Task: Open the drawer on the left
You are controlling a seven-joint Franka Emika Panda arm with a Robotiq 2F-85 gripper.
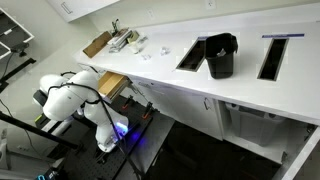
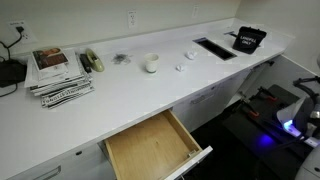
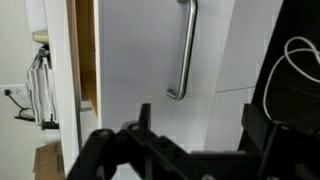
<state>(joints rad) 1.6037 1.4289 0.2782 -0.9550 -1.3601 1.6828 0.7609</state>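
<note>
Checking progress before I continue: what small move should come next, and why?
Probably back the pincer away from the cabinet door: the drawer already stands pulled well out, its wooden inside showing, and the pincer is open, holding nothing.

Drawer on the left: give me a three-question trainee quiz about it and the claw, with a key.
1. True or false: the drawer stands pulled out from under the counter.
2. What shows inside it? A) tools B) only bare tan wood C) plates
3. Fill in: in the wrist view the claw is ___, gripping nothing.
Key: 1 true; 2 B; 3 open.
</note>
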